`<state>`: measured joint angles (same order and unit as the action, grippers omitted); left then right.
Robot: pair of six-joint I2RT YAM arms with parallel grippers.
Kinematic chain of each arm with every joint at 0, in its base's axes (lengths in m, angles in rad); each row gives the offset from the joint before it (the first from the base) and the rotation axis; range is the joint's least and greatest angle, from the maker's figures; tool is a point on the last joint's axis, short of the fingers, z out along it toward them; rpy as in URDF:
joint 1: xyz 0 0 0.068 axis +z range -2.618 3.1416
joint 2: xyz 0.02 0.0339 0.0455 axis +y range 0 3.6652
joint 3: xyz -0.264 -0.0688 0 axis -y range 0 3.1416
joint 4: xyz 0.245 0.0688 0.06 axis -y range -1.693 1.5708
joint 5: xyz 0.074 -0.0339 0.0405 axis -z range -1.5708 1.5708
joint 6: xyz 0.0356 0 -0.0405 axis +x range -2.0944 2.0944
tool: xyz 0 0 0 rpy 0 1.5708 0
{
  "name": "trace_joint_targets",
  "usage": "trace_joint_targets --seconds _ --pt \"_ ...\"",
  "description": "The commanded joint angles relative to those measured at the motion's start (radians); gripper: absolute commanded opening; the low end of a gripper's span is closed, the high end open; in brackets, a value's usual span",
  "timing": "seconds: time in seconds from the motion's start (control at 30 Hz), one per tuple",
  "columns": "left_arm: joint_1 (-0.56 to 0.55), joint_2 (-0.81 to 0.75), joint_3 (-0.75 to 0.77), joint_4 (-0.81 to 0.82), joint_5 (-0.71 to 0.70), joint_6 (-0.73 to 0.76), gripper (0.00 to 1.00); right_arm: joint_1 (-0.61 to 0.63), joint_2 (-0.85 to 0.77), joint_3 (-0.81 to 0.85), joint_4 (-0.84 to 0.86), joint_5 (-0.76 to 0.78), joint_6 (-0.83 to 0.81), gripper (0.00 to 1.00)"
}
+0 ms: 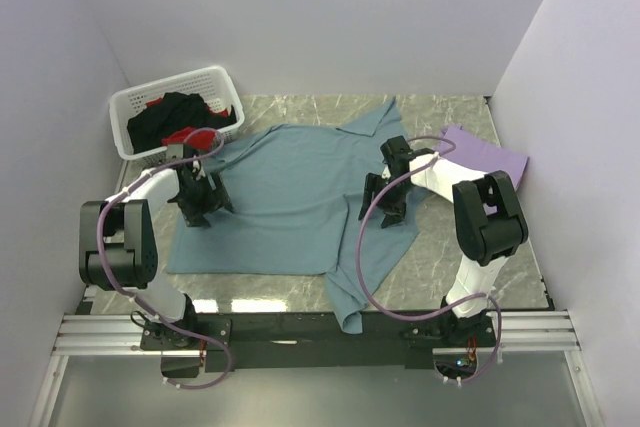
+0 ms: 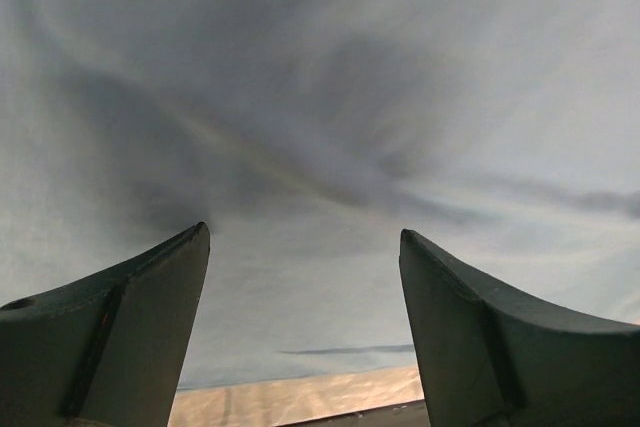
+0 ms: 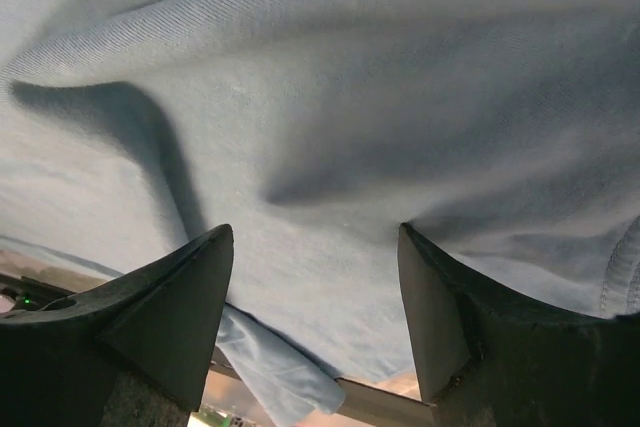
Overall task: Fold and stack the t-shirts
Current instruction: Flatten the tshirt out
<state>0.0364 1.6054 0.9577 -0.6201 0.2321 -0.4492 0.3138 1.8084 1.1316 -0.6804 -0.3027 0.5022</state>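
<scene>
Top external view: marble table (image 1: 440, 247) carries all the work.
Teal-blue t-shirt (image 1: 285, 197): spread mid-table and mostly flat. Its right side is rumpled, with a tail of cloth trailing to the near edge.
Basket (image 1: 170, 82): far left corner, holding the black t-shirt (image 1: 175, 117) and red t-shirt (image 1: 180, 135) in an unfolded heap.
Lavender t-shirt (image 1: 485, 152): lies flat at far right, apparently already folded.
Left gripper (image 1: 200, 209): jaws wide, low over the teal shirt's left edge, gripping nothing.
Right gripper (image 1: 385, 207): jaws wide, over the rumpled right side, gripping nothing.
Step in hand: judged to be taking hold for the teal shirt's fold.
Next move: each gripper needs to close on a single layer at an edge, and the right-side rumple needs pulling straight first.
</scene>
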Motion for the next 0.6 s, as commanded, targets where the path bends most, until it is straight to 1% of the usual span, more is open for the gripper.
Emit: trace_joint_targets --seconds 0.0,0.13,0.3,0.47,0.57 --pt "0.014 -0.009 -0.031 0.019 -0.050 0.012 0.82 0.001 -0.001 -0.003 0.052 0.036 0.004 0.73" --pt "0.022 0.019 -0.036 0.033 -0.096 0.033 0.82 -0.013 0.035 -0.004 0.030 0.077 0.007 0.73" --pt "0.023 0.051 0.009 0.034 -0.119 0.049 0.82 -0.077 0.042 -0.004 0.009 0.096 0.010 0.73" --pt "0.023 0.076 0.062 0.049 -0.096 0.044 0.82 -0.151 0.052 0.043 -0.024 0.113 -0.017 0.73" --pt "0.020 0.100 0.091 0.068 -0.050 0.043 0.82 -0.199 0.069 0.091 -0.036 0.105 -0.033 0.73"
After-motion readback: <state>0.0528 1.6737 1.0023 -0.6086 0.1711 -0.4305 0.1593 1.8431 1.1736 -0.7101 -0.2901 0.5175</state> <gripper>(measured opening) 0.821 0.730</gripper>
